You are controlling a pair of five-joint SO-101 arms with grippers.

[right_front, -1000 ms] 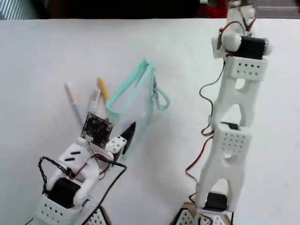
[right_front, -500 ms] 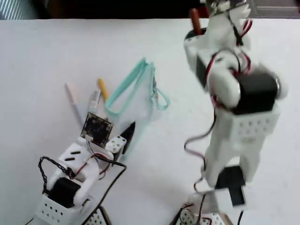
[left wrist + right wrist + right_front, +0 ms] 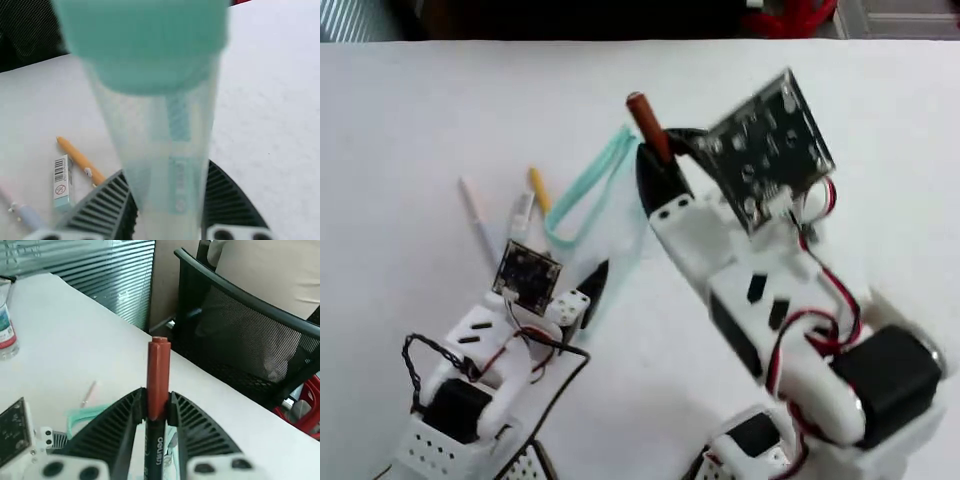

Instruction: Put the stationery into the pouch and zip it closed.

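While the clear, teal-edged pouch (image 3: 588, 185) is standing upright, the left gripper (image 3: 588, 290) is clamping its near end. The right gripper (image 3: 655, 168) is pinching a brown-capped pen (image 3: 646, 125) near its far end. A yellow pen (image 3: 539, 188) and an eraser (image 3: 521, 211) are lying beside it.

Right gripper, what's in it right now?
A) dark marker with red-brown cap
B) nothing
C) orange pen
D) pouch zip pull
A: in the right wrist view the right gripper has its fingers clamped on the marker, cap sticking out past the tips. The orange pen lies loose beside the pouch.
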